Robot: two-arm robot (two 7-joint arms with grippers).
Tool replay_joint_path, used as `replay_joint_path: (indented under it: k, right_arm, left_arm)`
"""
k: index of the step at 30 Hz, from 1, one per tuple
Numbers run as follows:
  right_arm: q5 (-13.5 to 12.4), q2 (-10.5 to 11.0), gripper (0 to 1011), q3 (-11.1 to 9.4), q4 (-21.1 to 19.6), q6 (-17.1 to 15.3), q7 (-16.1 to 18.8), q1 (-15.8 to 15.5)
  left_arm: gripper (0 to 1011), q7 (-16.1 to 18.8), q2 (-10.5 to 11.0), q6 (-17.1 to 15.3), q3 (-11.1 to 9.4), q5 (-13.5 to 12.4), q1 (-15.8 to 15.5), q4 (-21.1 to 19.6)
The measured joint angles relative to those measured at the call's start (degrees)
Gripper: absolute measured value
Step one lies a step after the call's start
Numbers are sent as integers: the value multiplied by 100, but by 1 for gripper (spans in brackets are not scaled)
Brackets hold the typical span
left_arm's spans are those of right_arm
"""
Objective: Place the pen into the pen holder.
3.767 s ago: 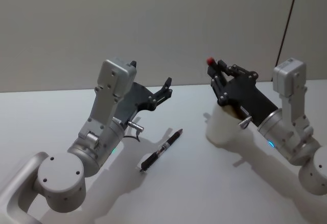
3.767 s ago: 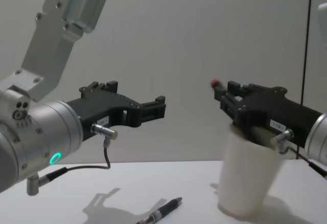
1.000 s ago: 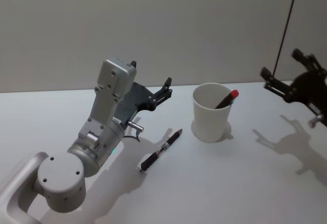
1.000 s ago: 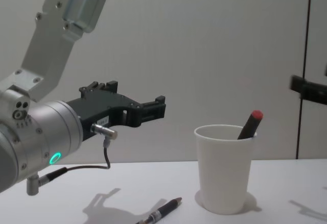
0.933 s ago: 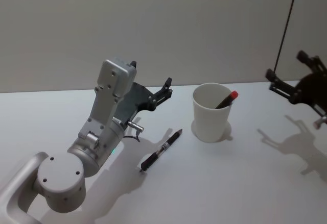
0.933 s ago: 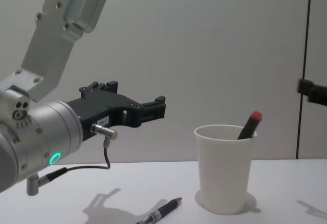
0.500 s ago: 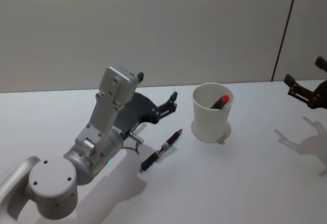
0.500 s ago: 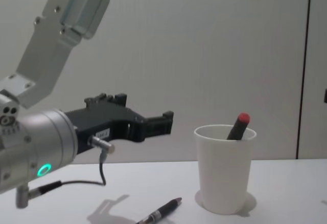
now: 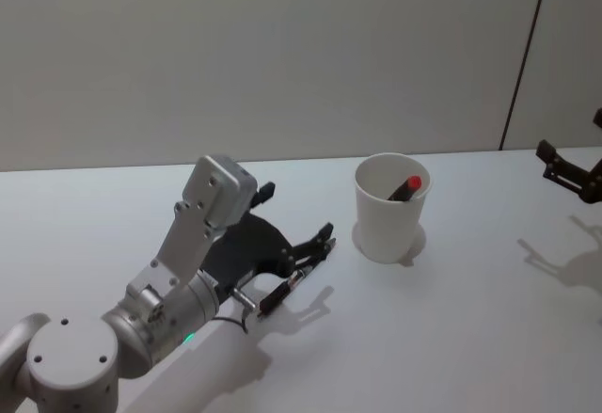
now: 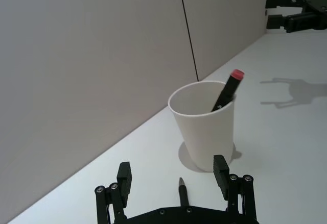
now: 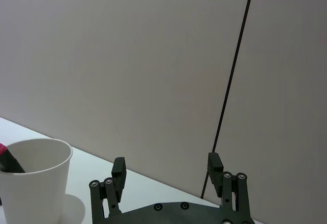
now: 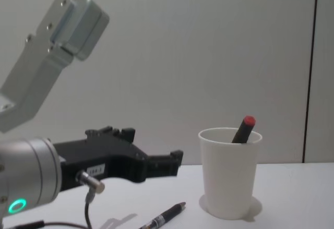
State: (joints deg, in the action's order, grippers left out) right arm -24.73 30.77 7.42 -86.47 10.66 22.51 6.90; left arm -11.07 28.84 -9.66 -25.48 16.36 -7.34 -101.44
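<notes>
From the head, a white counter (image 9: 423, 338) carries a plain white paper cup (image 9: 388, 215). A dark pen with a red cap (image 9: 406, 187) leans inside the cup. A second pen, black and thin (image 9: 285, 287), lies flat on the counter near the cup, on its left side. The left gripper (image 9: 318, 246) is low over this black pen, and its fingers are spread wide. The right gripper (image 9: 570, 136) is up in the air, far off to the right of the cup, with its fingers wide apart too.

From the left wrist, the left gripper (image 10: 171, 172) has a big gap between its fingers. The tip of the black pen (image 10: 182, 193) shows in that gap and points at the cup (image 10: 204, 132). The red-capped pen (image 10: 227, 89) sticks out over the rim. The right gripper (image 10: 276, 10) is far behind.

From the right wrist, the right gripper (image 11: 166, 165) is wide and holds nothing. The cup (image 11: 30, 183) stands well apart from it.

From the chest, the left gripper (image 12: 172, 162) hangs just above the black pen (image 12: 167, 216), beside the cup (image 12: 229, 171).
</notes>
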Motion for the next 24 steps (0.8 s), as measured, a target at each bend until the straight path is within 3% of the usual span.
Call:
replay_joint_path:
  k: [11, 24]
  right_arm:
    - [-13, 33, 1001, -21, 0, -16, 3, -17]
    - [-20, 46, 1001, -31, 0, -26, 3, -24]
  left_arm:
    - [1004, -184, 103, -283, -46, 33, 160, -87]
    - [1003, -281, 102, -584, -117, -119, 241, -1]
